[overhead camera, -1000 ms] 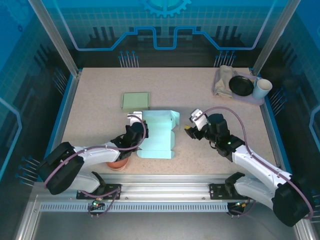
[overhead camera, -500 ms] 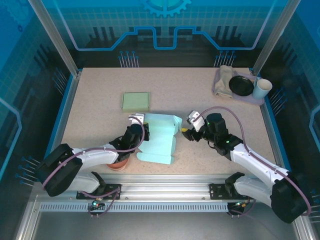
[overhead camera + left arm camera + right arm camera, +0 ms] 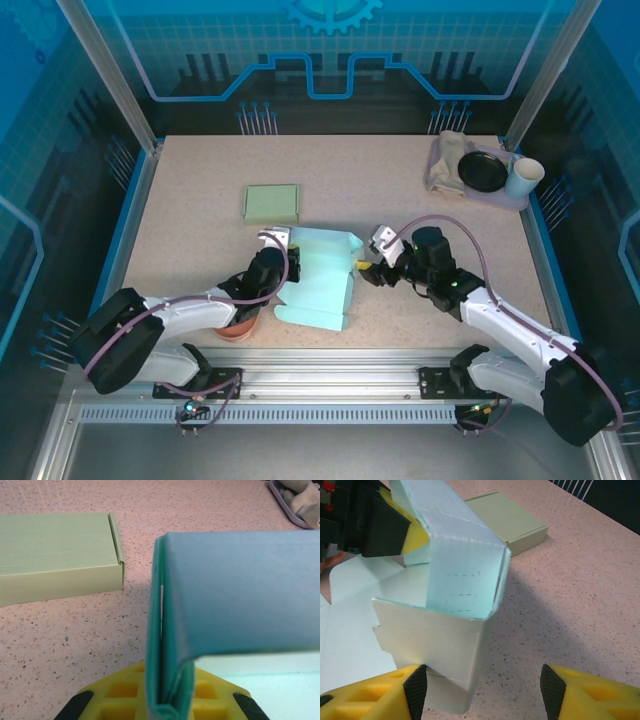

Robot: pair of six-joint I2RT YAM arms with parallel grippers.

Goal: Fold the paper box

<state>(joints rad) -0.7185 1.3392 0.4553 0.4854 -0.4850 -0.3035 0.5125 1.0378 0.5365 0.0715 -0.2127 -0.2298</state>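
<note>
The box, a half-raised teal blank, lies between the two arms, straight ahead of the right gripper and touching the left gripper. Its long axis runs crosswise to the right gripper's reach, from far side to near side. The nearest part to the right gripper is an upright corner, where a wall stands with a flap bent over its top.

The left gripper is clamped tight on the doubled wall at its side of the box, pinching the folded paper between its pads. It pins that side and is not free to do the folding.

The right gripper stands fairly wide open and holds nothing. From its wrist camera, the box corner sits just in front of the gap. One finger is right beside the pale lower wall, perhaps touching it, and the other is well clear over bare table. A green box lies beyond the left gripper, apart from the work.

The next move likely falls to the right arm.
</note>
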